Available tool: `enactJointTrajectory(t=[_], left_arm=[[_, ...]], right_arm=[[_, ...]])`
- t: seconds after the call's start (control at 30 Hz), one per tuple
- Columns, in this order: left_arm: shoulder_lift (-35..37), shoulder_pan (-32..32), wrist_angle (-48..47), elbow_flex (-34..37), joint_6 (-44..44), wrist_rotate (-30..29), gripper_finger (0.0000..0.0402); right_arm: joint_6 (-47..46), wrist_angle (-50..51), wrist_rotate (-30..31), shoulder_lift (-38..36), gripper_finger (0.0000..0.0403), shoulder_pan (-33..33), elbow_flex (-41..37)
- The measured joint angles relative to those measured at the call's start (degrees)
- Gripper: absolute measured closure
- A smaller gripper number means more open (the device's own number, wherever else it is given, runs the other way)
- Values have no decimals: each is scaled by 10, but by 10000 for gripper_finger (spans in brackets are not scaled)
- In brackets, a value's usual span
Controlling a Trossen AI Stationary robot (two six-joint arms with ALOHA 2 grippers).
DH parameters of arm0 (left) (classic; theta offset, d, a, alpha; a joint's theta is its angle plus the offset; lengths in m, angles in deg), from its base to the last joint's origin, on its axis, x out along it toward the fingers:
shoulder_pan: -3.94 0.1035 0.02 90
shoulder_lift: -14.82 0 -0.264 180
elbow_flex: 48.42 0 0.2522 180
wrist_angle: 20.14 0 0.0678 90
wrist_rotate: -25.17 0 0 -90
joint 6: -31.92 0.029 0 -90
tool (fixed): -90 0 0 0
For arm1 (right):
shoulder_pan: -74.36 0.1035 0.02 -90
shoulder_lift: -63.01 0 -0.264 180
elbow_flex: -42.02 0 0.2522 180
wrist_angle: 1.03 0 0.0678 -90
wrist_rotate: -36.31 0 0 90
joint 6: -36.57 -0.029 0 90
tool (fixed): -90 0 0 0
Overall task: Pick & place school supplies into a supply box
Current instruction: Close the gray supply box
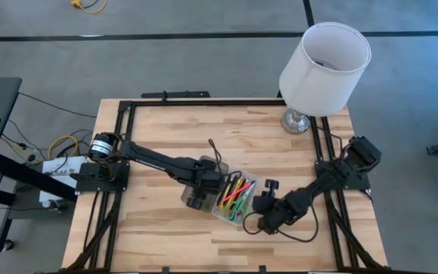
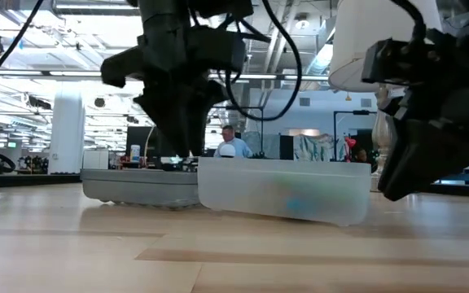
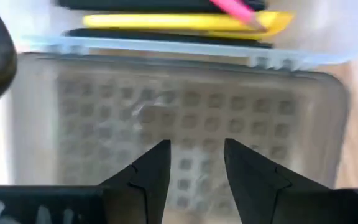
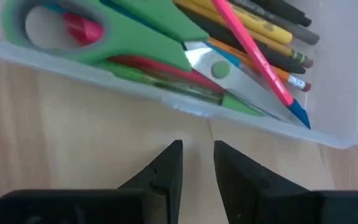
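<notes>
The supply box is a clear plastic case standing open at the table's middle. It holds green-handled scissors and several pens, pencils and markers. Its grey dot-textured lid lies flat on the table on the box's left side and also shows in the low view. My left gripper points down just over the lid, fingers slightly apart. My right gripper hangs over bare wood beside the box's right long wall, fingers a little apart and empty. My left gripper stands over the middle of the lid's dotted face, pointing down at it. I cannot tell whether its fingertips touch the lid.
A white lampshade on a metal base stands at the table's far right corner. Bare wood lies open toward the near edge and at the far left. A person shows in the room behind the table.
</notes>
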Motion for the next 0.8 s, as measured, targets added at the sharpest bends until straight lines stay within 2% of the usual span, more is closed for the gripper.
enactJointTrajectory(t=[0.2,0.4,0.57,0.8], left_arm=[[1,16,-97,-46,4,-55,255],[45,54,-172,-30,-20,-90,255],[107,93,-148,36,-28,-93,255],[169,130,-45,185,-19,-51,255]], right_arm=[[1,-36,-1,0,317,-9,-25],[0,-46,-4,0,317,-7,-39],[6,-48,-6,0,317,-5,-39],[16,-53,-7,0,317,-6,-39]])
